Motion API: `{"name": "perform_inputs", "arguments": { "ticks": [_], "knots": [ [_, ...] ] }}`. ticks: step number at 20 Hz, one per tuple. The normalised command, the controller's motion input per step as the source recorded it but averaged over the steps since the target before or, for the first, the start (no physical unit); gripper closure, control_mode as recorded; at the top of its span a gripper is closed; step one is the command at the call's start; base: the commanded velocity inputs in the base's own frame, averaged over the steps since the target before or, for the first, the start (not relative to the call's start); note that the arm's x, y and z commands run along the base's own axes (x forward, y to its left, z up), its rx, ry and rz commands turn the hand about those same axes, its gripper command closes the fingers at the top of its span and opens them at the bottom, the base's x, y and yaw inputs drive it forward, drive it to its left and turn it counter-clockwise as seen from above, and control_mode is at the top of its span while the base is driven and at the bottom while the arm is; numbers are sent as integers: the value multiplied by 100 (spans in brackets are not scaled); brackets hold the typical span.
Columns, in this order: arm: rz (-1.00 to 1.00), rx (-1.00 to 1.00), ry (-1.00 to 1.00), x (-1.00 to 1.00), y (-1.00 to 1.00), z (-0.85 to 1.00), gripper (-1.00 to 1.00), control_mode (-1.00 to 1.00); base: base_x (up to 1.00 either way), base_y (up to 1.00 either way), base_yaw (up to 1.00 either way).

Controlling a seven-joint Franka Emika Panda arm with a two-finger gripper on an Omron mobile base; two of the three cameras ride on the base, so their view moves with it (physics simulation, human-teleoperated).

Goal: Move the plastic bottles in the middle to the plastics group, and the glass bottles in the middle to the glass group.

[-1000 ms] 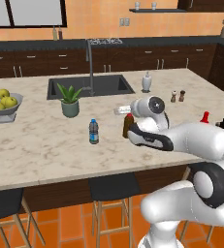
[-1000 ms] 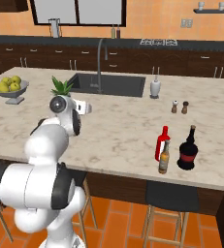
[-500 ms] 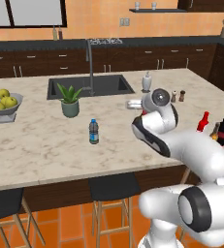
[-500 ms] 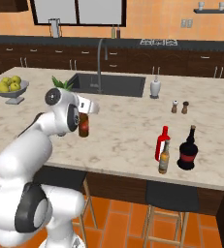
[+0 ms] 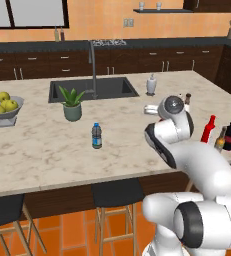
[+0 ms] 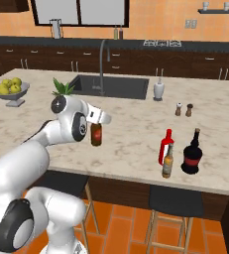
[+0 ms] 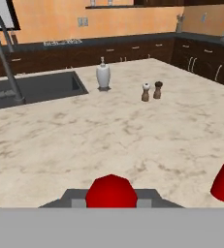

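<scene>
Amber-brown glass bottle [image 6: 96,134] with a red top hangs upright above the marble island counter [image 6: 136,129], pinched at its neck by the gripper [image 6: 97,119]. Right of it stands the glass group: bright red bottle [image 6: 166,146], tall dark bottle [image 6: 192,154], small amber bottle [image 6: 168,162]. Blue-labelled water bottle [image 5: 96,136] stands mid-counter near a potted plant [image 5: 72,104]

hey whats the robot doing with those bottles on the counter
The robot arm is sorting bottles on the marble island. Its gripper, jaws shut, holds an amber glass bottle with a red cap lifted above the counter, partway between the middle and the glass group near the right edge: a red bottle, a small amber bottle and a dark red-banded bottle. The blue-capped plastic water bottle stands alone mid-counter, not yet moved.
</scene>
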Motion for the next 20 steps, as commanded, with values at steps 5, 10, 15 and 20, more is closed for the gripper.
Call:
{"name": "perform_inputs", "arguments": {
  "ticks": [5, 10, 15, 20],
  "knots": [
    [0, 0, 0, 0, -36, -6, 100, -100, 0, 0, 0],
    [-1, 0, 0, 0, -49, -6, 100, -100, 0, 0, 0],
    [-10, 0, 0, 0, -64, 0, 100, -100, 0, 0, 0],
    [-11, 0, 0, 0, -35, -12, 100, -100, 0, 0, 0]
  ]
}}
